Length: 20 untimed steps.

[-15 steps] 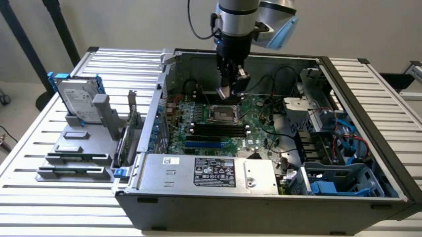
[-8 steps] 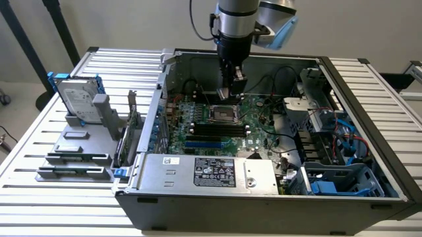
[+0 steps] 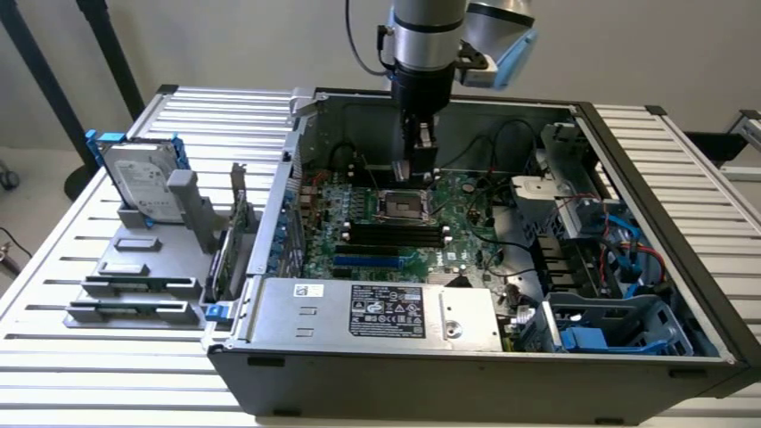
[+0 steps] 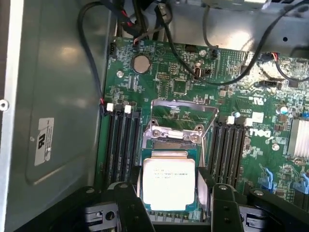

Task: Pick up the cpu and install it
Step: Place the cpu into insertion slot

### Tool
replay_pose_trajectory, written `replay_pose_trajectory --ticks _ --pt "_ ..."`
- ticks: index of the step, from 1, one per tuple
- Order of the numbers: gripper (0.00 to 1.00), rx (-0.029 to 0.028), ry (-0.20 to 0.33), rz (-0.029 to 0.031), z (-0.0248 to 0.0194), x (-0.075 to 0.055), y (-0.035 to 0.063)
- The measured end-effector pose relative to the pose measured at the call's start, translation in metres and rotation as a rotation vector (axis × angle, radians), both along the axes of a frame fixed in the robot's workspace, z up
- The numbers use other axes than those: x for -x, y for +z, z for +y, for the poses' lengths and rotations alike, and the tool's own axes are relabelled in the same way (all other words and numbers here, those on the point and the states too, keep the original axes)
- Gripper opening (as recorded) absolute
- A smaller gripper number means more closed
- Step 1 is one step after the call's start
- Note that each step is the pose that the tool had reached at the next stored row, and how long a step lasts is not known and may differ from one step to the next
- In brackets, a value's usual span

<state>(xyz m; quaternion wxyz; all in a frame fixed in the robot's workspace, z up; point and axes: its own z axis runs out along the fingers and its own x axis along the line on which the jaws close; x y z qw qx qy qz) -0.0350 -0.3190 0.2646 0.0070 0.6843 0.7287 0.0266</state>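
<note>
Item: gripper (image 3: 411,176). You are looking at it hanging inside the open computer case (image 3: 356,374), just above the processor socket (image 3: 405,207) on the green motherboard (image 4: 183,77). Its black fingers (image 4: 129,205) are clamping two opposite edges of the cpu (image 4: 169,181).

Item: cpu. It is lying flat between those fingers with its silver top facing the wrist camera. It is hovering near the socket's opened load plate (image 4: 181,113), and black memory slots (image 4: 120,140) are running along either side.

Item: hard drive (image 3: 141,183) in a blue frame. It is standing upright in a grey holder (image 3: 143,267) on the slatted table (image 3: 48,267), at the exterior view's left, well apart from the gripper.
</note>
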Motion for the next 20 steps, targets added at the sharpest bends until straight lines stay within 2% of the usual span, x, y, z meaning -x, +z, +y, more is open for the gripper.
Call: replay_pose_trajectory --ticks 5,8,14,17,20 --pt "0.55 0.0000 -0.089 0.0000 -0.0001 0.000 -0.0032" --pt "0.55 -0.0001 -0.118 0.0000 -0.0017 0.000 -0.0070" --pt "0.55 -0.0010 -0.125 -0.0001 -0.0152 0.004 -0.0179" --pt "0.55 -0.0008 -0.122 0.0000 -0.0162 0.011 -0.0233" --pt "0.55 -0.0007 -0.116 0.0001 -0.0163 0.013 -0.0288"
